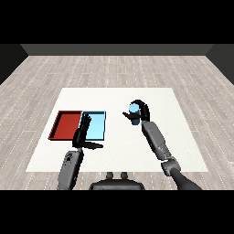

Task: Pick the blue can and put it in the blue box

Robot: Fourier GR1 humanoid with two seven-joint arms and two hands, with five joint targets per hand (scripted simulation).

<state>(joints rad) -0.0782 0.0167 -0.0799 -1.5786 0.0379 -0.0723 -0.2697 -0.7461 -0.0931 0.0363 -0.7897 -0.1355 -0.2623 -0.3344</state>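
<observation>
On the white tabletop: blue can held to the right of both trays, not yet delivered.

Red tray and light blue tray are noted side by side. Left hand, fingers straight and empty, overlaps the blue tray's near edge; collision is judged possible during delivery. Right hand is curled round the blue can; slippage in transit is a risk.

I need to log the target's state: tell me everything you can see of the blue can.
The blue can is a small cylinder with a light blue top face and a darker blue side below. It sits in the right hand, whose black fingers curl round it and hide much of its body. It looks roughly upright. It is over the white table, to the right of the light blue tray and apart from it. Whether it rests on the table or is lifted cannot be told.
</observation>
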